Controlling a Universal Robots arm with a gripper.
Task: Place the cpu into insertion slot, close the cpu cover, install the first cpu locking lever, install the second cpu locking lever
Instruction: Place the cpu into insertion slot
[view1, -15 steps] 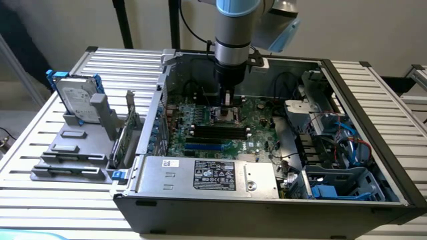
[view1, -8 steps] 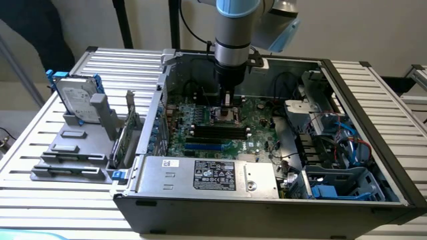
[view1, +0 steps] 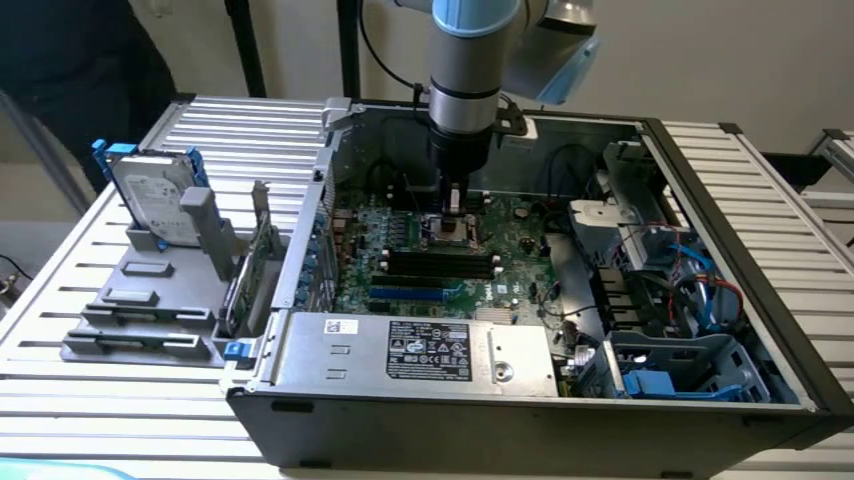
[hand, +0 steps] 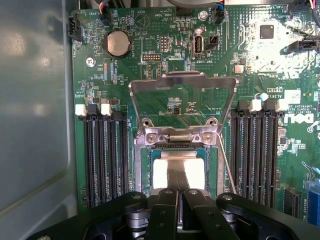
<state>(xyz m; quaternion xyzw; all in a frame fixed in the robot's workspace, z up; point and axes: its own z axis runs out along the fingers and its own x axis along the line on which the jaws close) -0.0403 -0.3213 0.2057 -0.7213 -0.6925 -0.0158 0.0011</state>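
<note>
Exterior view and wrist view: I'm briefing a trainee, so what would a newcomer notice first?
The grey robot arm reaching down into the open computer case stands out, its end effector over the motherboard. In the wrist view, the bright silvery cpu sits within the insertion slot, with the cpu cover swung open.

The chip (hand: 195, 173) and its socket (hand: 144, 170) are partly hidden by the gripper (hand: 176, 173), and the arm (view1: 467, 55) is cut off by the exterior view's top edge.

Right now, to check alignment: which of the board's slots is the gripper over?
The gripper hangs over the square insertion slot, its cpu cover open; the long black memory slots flank it.
</note>
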